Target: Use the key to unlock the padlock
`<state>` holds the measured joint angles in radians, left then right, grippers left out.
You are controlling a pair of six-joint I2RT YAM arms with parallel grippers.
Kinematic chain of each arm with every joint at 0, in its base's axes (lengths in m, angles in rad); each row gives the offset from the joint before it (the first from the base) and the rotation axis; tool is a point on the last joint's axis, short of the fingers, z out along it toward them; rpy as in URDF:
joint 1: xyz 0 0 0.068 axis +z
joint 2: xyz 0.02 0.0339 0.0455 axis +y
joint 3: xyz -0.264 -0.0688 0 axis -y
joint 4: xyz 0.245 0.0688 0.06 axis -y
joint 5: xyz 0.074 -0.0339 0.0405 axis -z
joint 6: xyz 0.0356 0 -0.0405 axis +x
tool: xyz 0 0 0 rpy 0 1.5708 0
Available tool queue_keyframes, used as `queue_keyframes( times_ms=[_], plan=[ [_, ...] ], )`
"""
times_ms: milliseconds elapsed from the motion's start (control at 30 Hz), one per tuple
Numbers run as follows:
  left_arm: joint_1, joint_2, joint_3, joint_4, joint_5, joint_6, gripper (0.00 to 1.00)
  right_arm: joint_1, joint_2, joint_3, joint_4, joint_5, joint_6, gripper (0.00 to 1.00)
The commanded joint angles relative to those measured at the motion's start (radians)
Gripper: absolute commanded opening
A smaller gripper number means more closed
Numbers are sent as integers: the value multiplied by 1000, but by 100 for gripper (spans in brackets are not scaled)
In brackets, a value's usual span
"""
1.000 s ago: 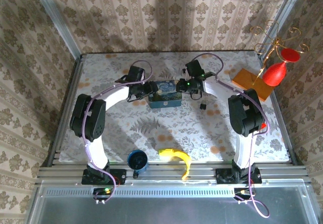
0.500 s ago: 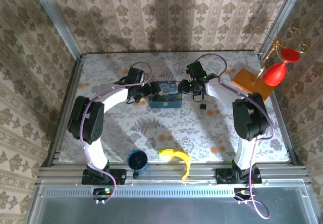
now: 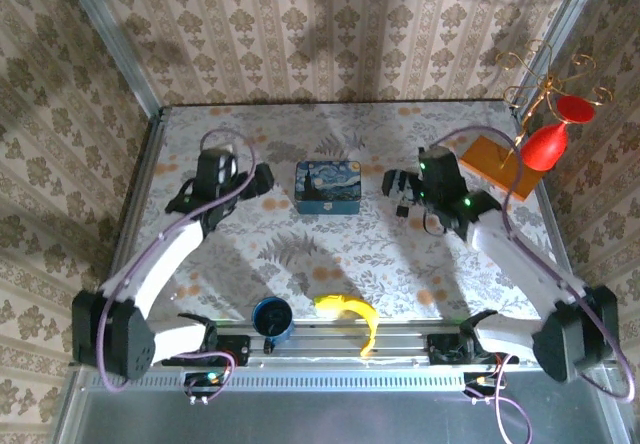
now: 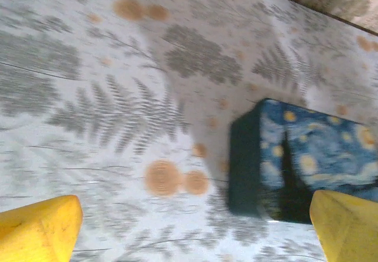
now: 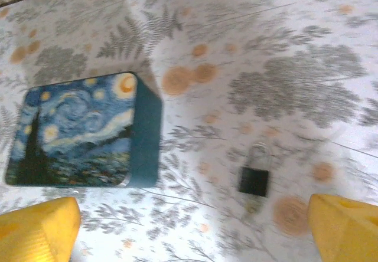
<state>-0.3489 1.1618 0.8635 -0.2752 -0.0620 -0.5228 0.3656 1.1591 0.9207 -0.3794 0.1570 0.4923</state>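
Dial: read on the overhead view, centred mid-table, 12 at the far wall
Blue cup: 7 o'clock, at the near edge, opening up, between the two arm bases
Banana: 6 o'clock, lying at the near edge just right of the cup, apart from it
Padlock: 3 o'clock, flat on the table, touched by nothing; from the blue tin it lies at about 3 to 4 o'clock, with bare cloth between them; in the right wrist view its dark body has the pale shackle pointing to 12
Right gripper: hovers above the padlock, the yellow fingers spread wide and holding nothing, the padlock lying beyond and between them, nearer the right-hand one
Left gripper: 9 to 10 o'clock, at 9 o'clock of the tin and clear of it, fingers wide apart and empty
Tin: just far of centre, lid up, night-sky painting showing, between the two grippers
Wooden block: 2 o'clock, flat at the far right of the table
Red ornament: 2 o'clock, beyond the block at the far right corner, on a gold wire stand
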Motion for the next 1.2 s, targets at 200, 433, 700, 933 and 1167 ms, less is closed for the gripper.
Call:
queue_keyframes(
  times_ms=[200,433,700,933,1167],
  plan=[
    [56,-407,-414,343,-309,334,100,-64,-444,-324,101,407,-36,100],
    [137,-406,-545,584,-297,408,100,-109,-640,-601,358,536,-32,100],
    [317,-197,-581,821,-182,443,100,-158,-516,-676,580,518,-100,100],
    [354,19,-574,1006,-94,513,100,-196,-331,-658,753,451,-258,100],
    [364,201,-556,1164,-21,524,100,-222,-134,-635,910,386,-331,100]
  ],
)
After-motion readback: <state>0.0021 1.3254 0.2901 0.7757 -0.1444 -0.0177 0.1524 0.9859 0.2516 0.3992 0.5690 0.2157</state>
